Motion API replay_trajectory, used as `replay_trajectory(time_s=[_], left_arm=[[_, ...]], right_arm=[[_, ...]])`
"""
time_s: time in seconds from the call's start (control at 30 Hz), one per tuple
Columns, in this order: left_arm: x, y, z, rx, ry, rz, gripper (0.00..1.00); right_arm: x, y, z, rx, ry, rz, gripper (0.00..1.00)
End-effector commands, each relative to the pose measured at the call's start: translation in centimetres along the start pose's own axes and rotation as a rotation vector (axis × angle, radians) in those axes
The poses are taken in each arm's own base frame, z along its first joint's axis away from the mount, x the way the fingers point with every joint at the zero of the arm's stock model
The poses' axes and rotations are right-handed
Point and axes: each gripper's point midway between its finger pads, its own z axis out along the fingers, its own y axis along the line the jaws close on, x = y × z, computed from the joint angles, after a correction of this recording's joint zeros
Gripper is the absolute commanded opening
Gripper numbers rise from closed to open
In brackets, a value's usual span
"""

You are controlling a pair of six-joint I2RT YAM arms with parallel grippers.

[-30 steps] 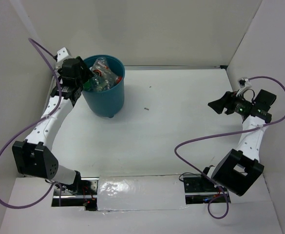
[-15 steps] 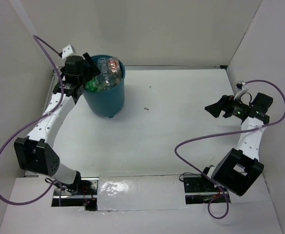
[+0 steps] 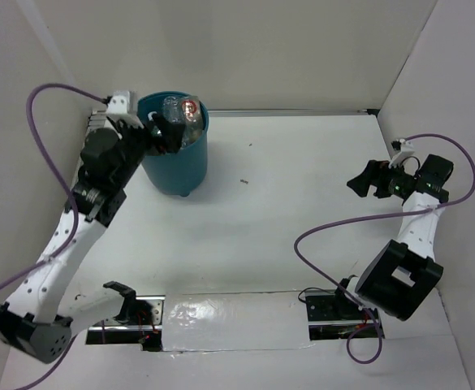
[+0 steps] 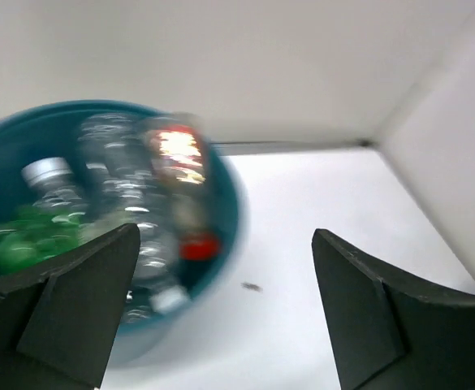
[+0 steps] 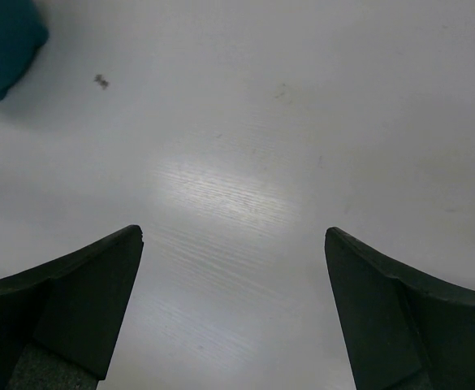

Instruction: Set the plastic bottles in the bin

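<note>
The teal-blue bin (image 3: 174, 166) stands at the back left of the table and shows blurred in the left wrist view (image 4: 225, 219). Plastic bottles lie inside it: clear ones (image 4: 111, 171), a red-capped one with an orange label (image 4: 176, 154) and a green one (image 4: 18, 240). A clear bottle (image 3: 174, 110) and the red-labelled bottle (image 3: 192, 108) show at the rim from above. My left gripper (image 3: 162, 132) is open and empty, raised over the bin's near-left rim. My right gripper (image 3: 362, 180) is open and empty above bare table at the right.
White walls enclose the table at the back, left and right. A small dark speck (image 3: 243, 182) lies on the table right of the bin. Purple cables loop beside both arms.
My left arm has lifted and shifted the open gripper a little to the right, still over the bin's rim. My right gripper has shifted slightly.
</note>
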Motion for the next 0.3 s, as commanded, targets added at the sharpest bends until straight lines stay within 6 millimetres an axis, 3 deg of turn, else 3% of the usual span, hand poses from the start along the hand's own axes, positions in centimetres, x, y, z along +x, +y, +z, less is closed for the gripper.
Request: replay_trajectory(time_s=[0.0,0.03,0.1,0.13,0.2,0.27], left_arm=[[3.8,-5.9,-2.1,0.346,0.020,0.146,1.00],[5.6,-7.5,-2.9,0.405,0.055,0.158,1.00],[9.7,-7.9,-3.6,0.425,0.133,0.172,1.00],[11.2,-9.1,-4.4,0.456,0.159,0.175,1.00],[14.1,-8.5,-4.8,0.422,0.212,0.177,1.00],[15.2,-8.7,-5.0,0.418,0.224,0.173,1.00]], right_arm=[[-1.0,-3.0,-1.1,0.190,0.004,-0.055,1.00],[-1.3,-4.3,-1.7,0.275,-0.002,-0.066,1.00],[-2.3,-5.4,-2.4,0.373,-0.040,-0.010,1.00],[-3.1,-5.7,-3.0,0.419,-0.066,-0.018,1.00],[-3.1,-6.8,-3.6,0.494,-0.071,-0.019,1.00],[-3.8,-7.4,-4.5,0.558,-0.098,-0.047,1.00]])
